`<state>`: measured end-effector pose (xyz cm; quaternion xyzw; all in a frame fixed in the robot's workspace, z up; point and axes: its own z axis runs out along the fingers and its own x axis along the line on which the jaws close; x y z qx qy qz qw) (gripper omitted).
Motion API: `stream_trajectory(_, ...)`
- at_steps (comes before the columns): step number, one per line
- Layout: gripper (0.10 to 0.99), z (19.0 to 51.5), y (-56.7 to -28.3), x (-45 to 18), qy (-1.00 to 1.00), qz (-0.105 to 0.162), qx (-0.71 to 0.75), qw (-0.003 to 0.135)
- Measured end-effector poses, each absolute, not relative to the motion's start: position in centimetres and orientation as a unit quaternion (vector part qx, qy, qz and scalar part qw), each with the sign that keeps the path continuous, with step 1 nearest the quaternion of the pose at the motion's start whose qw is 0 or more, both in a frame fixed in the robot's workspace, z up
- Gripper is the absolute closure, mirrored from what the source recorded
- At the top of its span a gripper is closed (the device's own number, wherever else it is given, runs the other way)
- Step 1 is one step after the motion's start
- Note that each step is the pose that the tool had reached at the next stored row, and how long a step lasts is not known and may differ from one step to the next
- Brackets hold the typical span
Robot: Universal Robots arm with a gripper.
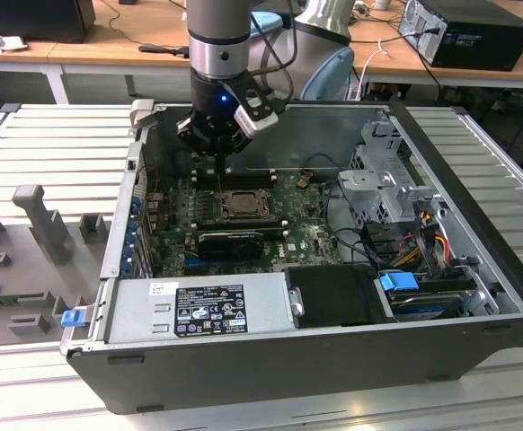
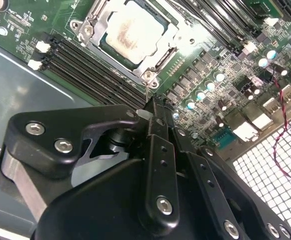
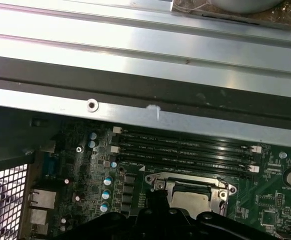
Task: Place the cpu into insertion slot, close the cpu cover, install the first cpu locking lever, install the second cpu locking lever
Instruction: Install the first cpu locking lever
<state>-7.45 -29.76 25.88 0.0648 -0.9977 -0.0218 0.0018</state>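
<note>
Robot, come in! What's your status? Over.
Here: gripper shut, at insertion slot corner. The cpu seated, cpu cover down over it. Beside it, memory slots, not blocking.

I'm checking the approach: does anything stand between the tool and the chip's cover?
Nothing visible does. The tool hangs beside the closed cover, chip seated beneath; only a thin wire lever runs from the cover's corner toward the tool's tip.
</note>
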Motion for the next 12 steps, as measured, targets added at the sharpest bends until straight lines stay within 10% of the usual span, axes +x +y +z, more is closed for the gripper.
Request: stream_trajectory(12,0.980,25.9,-29.8,-6.2,-0.998,-0.022,0.065,0.002)
